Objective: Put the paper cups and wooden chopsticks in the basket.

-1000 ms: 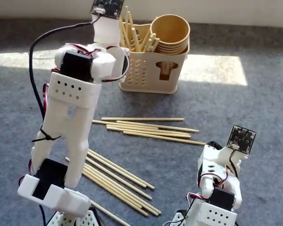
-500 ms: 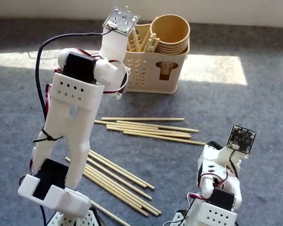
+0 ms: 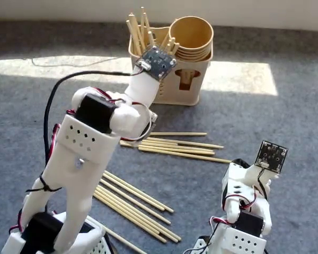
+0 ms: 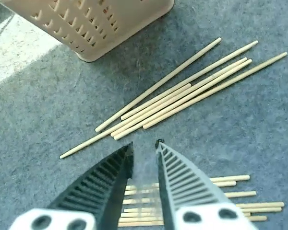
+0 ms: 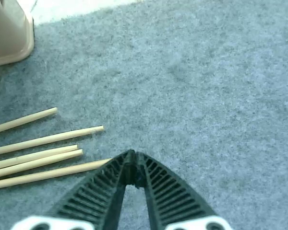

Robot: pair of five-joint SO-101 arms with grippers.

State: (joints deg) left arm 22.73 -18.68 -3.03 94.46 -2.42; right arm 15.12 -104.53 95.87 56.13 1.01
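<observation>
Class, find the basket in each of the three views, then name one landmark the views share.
High view: the basket stands far back, centre.
Left wrist view: the basket's perforated wall lies beyond the loose chopsticks.
Right wrist view: the basket's rounded corner sits past the loose chopsticks' tips.
Shared landmark: the loose chopsticks in front of the basket.

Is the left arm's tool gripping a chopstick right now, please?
No, the left tool is open and empty, and the loose chopsticks lie on the grey carpet beyond it.
</observation>
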